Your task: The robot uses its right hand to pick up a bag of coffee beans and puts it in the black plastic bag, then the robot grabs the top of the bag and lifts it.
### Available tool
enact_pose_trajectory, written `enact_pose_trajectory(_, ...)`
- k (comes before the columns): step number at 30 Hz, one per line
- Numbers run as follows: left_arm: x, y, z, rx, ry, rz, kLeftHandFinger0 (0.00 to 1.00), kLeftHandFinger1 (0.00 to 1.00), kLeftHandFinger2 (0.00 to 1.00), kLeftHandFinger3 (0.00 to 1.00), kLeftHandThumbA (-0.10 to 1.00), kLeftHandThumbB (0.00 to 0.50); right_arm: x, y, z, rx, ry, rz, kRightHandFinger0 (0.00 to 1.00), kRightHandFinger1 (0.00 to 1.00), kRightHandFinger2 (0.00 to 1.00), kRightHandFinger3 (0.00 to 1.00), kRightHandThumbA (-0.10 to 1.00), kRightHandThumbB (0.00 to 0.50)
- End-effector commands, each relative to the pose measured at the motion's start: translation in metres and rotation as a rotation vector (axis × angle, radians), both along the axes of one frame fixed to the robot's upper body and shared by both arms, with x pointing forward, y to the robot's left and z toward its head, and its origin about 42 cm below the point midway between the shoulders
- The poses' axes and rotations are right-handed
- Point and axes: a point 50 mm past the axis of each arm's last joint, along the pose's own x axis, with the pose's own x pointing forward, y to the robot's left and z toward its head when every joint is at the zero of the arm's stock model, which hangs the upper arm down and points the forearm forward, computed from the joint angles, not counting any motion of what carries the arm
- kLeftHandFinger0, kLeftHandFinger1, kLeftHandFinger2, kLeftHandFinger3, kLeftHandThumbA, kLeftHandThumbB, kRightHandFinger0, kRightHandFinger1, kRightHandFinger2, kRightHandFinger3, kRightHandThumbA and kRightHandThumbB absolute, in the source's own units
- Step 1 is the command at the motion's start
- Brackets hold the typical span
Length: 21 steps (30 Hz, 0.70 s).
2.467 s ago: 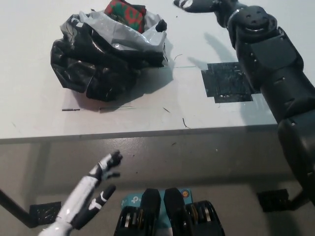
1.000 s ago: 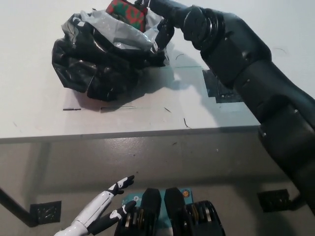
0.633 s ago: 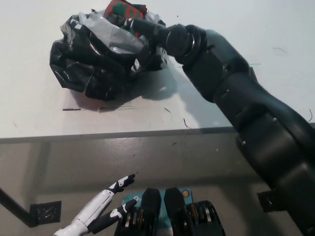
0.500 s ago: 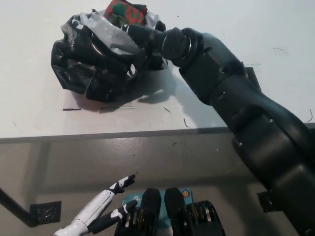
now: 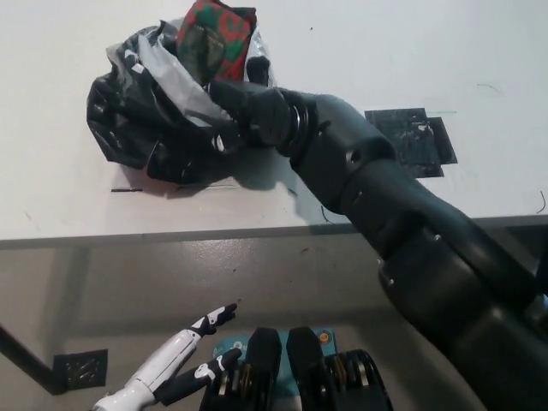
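A crumpled black plastic bag (image 5: 137, 120) lies on the white table at the upper left. A red and green bag of coffee beans (image 5: 216, 34) sticks up out of its open mouth, where the grey inner lining shows. My black right hand (image 5: 229, 107) has come across from the right and is pushed into the folds at the bag's near right side, just below the coffee beans. Plastic hides its fingers, so its hold is unclear. My white left hand (image 5: 184, 355) rests low at the bottom left, below the table, fingers apart and empty.
The white table (image 5: 385, 68) ends in a front edge across the middle of the picture. A patch of black tape (image 5: 411, 141) lies flat on it to the right. A small black tape square (image 5: 79, 370) is on the floor.
My right arm swung in from the upper right and down into the bag's right side. The bag shifted and the coffee beans now stand out higher. My left hand dropped lower.
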Motion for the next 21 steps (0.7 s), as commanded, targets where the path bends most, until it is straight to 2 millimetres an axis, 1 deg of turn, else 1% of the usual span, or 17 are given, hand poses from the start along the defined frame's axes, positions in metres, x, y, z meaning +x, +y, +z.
enact_pose_trajectory(1, 0.013, 0.000, 0.019, 0.039, -0.058, -0.050, 1.00, 1.00, 1.00, 1.00, 0.91, 0.323, 0.014, -0.011, 0.084, 0.115, -0.480, -0.055, 0.06, 0.48, 0.88, 0.82, -0.10, 0.141)
enact_pose_trajectory(2, 0.013, 0.000, 0.019, 0.038, -0.061, -0.051, 1.00, 1.00, 1.00, 1.00, 0.90, 0.322, 0.014, -0.013, 0.087, 0.127, -0.499, -0.054, 0.05, 0.51, 0.82, 0.85, -0.10, 0.097)
enact_pose_trajectory(3, 0.013, -0.001, 0.018, 0.038, -0.059, -0.052, 1.00, 1.00, 1.00, 1.00, 0.90, 0.321, 0.015, -0.016, 0.090, 0.130, -0.514, -0.045, 0.09, 0.56, 0.83, 0.88, -0.10, 0.134)
enact_pose_trajectory(4, 0.013, -0.001, 0.018, 0.041, -0.060, -0.053, 0.99, 1.00, 1.00, 1.00, 0.90, 0.322, 0.016, -0.019, 0.093, 0.129, -0.532, -0.035, 0.11, 0.55, 0.84, 0.86, -0.10, 0.154)
enact_pose_trajectory(5, 0.013, -0.001, 0.017, 0.049, -0.076, -0.056, 0.96, 1.00, 1.00, 1.00, 0.91, 0.314, 0.018, -0.023, 0.101, 0.115, -0.553, -0.027, 0.11, 0.55, 0.89, 0.89, -0.10, 0.155)
enact_pose_trajectory(6, 0.013, -0.001, 0.017, 0.051, -0.080, -0.057, 0.96, 1.00, 1.00, 1.00, 0.91, 0.314, 0.018, -0.024, 0.102, 0.113, -0.556, -0.026, 0.11, 0.55, 0.89, 0.89, -0.10, 0.155)
enact_pose_trajectory(8, 0.012, -0.001, 0.017, 0.054, -0.076, -0.057, 0.95, 1.00, 1.00, 1.00, 0.92, 0.316, 0.018, -0.026, 0.108, 0.113, -0.582, -0.017, 0.09, 0.50, 0.82, 0.81, -0.10, 0.185)
enact_pose_trajectory(10, 0.011, -0.001, 0.017, 0.069, -0.075, -0.064, 0.96, 1.00, 1.00, 1.00, 0.93, 0.307, 0.018, -0.028, 0.117, 0.120, -0.621, -0.014, 0.02, 0.40, 0.70, 0.64, -0.10, 0.232)
enact_pose_trajectory(11, 0.011, -0.001, 0.017, 0.072, -0.075, -0.067, 0.96, 1.00, 1.00, 1.00, 0.93, 0.304, 0.018, -0.029, 0.120, 0.124, -0.633, -0.013, 0.00, 0.35, 0.65, 0.55, -0.10, 0.239)
enact_pose_trajectory(12, 0.011, -0.001, 0.017, 0.071, -0.075, -0.071, 0.96, 1.00, 1.00, 1.00, 0.93, 0.302, 0.018, -0.031, 0.125, 0.127, -0.657, -0.011, 0.00, 0.31, 0.62, 0.49, -0.10, 0.241)
enact_pose_trajectory(13, 0.011, -0.001, 0.017, 0.070, -0.075, -0.072, 0.96, 1.00, 1.00, 1.00, 0.93, 0.302, 0.018, -0.031, 0.126, 0.126, -0.668, -0.011, 0.00, 0.30, 0.63, 0.48, -0.10, 0.243)
enact_pose_trajectory(14, 0.010, -0.001, 0.017, 0.075, -0.080, -0.077, 0.95, 1.00, 1.00, 1.00, 0.93, 0.298, 0.018, -0.032, 0.132, 0.123, -0.683, -0.011, 0.00, 0.28, 0.65, 0.48, -0.10, 0.237)
enact_pose_trajectory(15, 0.010, -0.002, 0.017, 0.076, -0.079, -0.078, 0.95, 1.00, 1.00, 1.00, 0.93, 0.297, 0.019, -0.032, 0.140, 0.125, -0.690, -0.011, 0.00, 0.29, 0.69, 0.51, -0.10, 0.218)
enact_pose_trajectory(16, 0.010, -0.002, 0.018, 0.082, -0.080, -0.077, 0.96, 1.00, 1.00, 1.00, 0.93, 0.297, 0.018, -0.032, 0.151, 0.126, -0.714, -0.018, 0.00, 0.26, 0.70, 0.55, -0.10, 0.236)
enact_pose_trajectory(18, 0.010, -0.003, 0.018, 0.086, -0.081, -0.078, 0.97, 1.00, 1.00, 1.00, 0.93, 0.291, 0.017, -0.030, 0.164, 0.131, -0.745, -0.028, 0.00, 0.22, 0.70, 0.61, -0.10, 0.250)
enact_pose_trajectory(20, 0.011, -0.004, 0.018, 0.092, -0.086, -0.088, 0.97, 1.00, 1.00, 1.00, 0.93, 0.281, 0.016, -0.030, 0.178, 0.132, -0.762, -0.025, 0.00, 0.25, 0.73, 0.72, -0.10, 0.222)
enact_pose_trajectory(21, 0.011, -0.004, 0.018, 0.095, -0.089, -0.091, 0.97, 1.00, 1.00, 1.00, 0.93, 0.281, 0.015, -0.030, 0.184, 0.129, -0.778, -0.019, 0.00, 0.25, 0.74, 0.73, -0.10, 0.226)
